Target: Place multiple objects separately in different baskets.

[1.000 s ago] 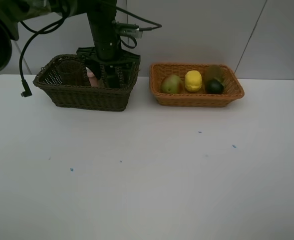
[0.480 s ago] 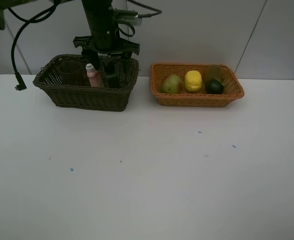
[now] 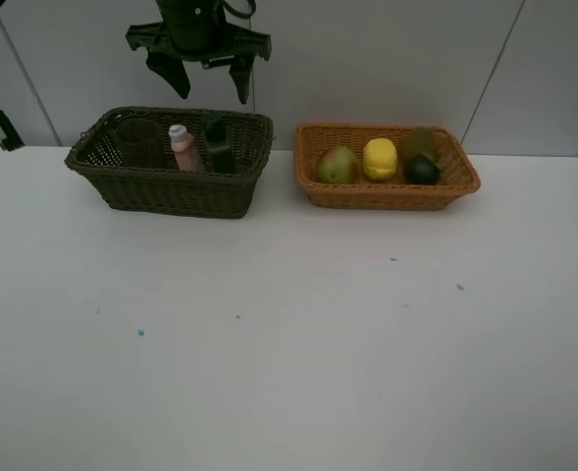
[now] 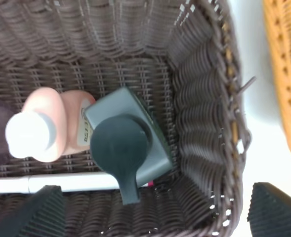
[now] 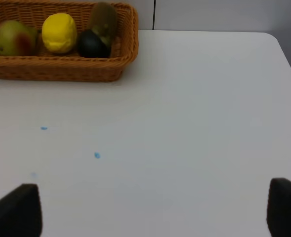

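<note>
The sorting looks finished, as far as the views show. The dark basket (image 3: 171, 162) at about ten o'clock on the white table (image 3: 289, 334) holds the pink bottle (image 3: 182, 147) and the dark green bottle (image 3: 217, 145), both upright and touching each other. In the left wrist view a white marker (image 4: 61, 182) lies flat on the basket floor against the two bottles. A tinted cup (image 3: 139, 144) shows dimly at the nine o'clock end of that basket.

The orange basket (image 3: 387, 167) at about one o'clock holds the fruit: the apple (image 3: 337, 165), the lemon (image 3: 380, 159), the kiwi (image 3: 421, 144) and the dark mangosteen (image 3: 424, 171), packed side by side. No object is left loose on the table in any view, only a few small blue specks.

The left gripper (image 3: 203, 74) hangs above the dark basket with its jaws spread wide and nothing between them; the two bottles stand directly below it, well clear of the fingertips. The right gripper (image 5: 155, 212) is out of the high view; its wrist view shows its two fingertips set wide apart and empty over bare table, with the orange basket well away toward eleven o'clock.
</note>
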